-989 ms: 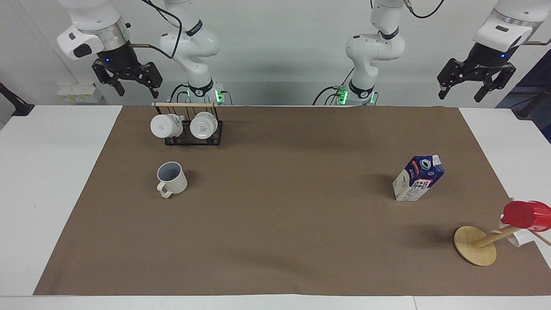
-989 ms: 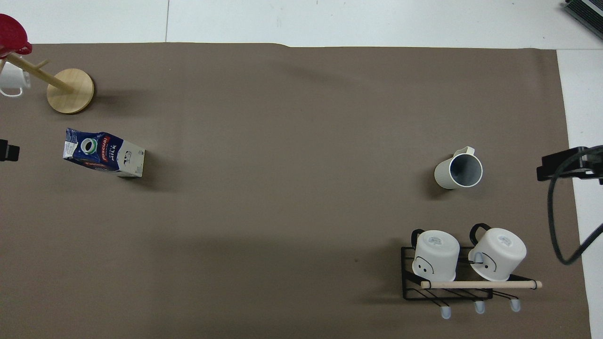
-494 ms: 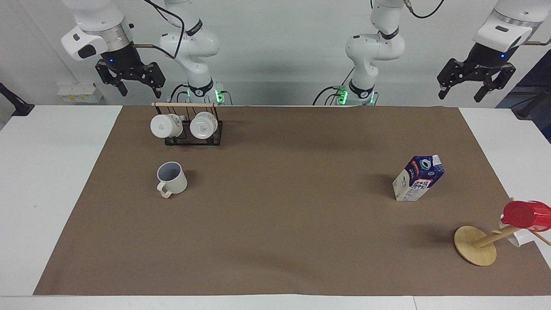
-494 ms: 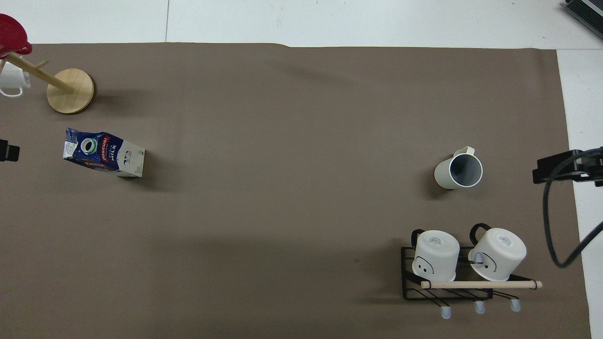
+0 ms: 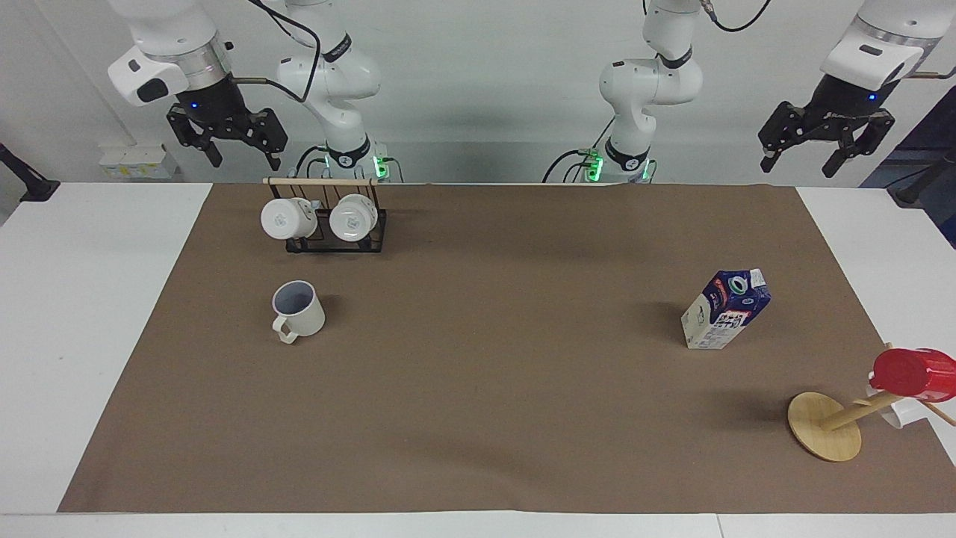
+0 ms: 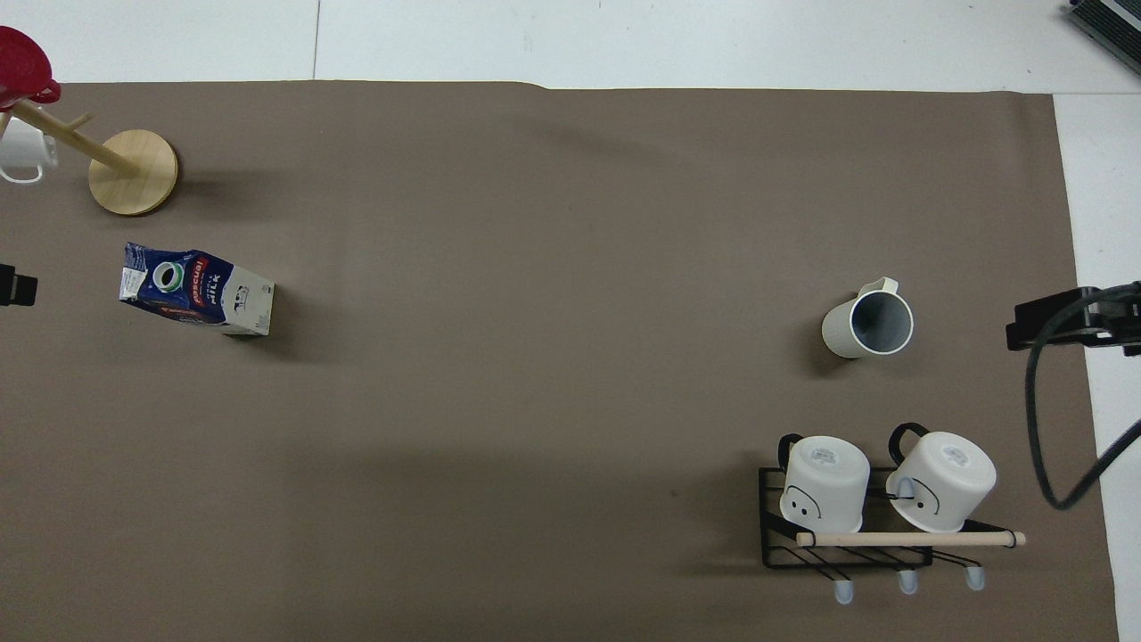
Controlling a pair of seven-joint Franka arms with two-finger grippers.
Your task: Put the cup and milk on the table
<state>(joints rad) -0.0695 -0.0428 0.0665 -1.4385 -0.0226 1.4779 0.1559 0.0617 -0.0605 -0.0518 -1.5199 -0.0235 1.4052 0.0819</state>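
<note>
The cup (image 5: pixel 297 310) is a cream mug with a grey inside. It stands upright on the brown mat of the table (image 5: pixel 478 418), toward the right arm's end; it also shows in the overhead view (image 6: pixel 869 323). The milk (image 5: pixel 726 309) is a blue and white carton. It stands on the mat toward the left arm's end and shows in the overhead view (image 6: pixel 196 290). My right gripper (image 5: pixel 240 157) is open and empty, high over the table's edge at its own end. My left gripper (image 5: pixel 801 161) is open and empty, high at its own end.
A black wire rack (image 5: pixel 336 243) with two white mugs (image 5: pixel 351 218) stands nearer to the robots than the cup. A wooden mug tree (image 5: pixel 825 426) with a red cup (image 5: pixel 911 372) and a white mug stands farther from the robots than the milk.
My right gripper has hardly moved. The left gripper, the cup and the milk have not moved.
</note>
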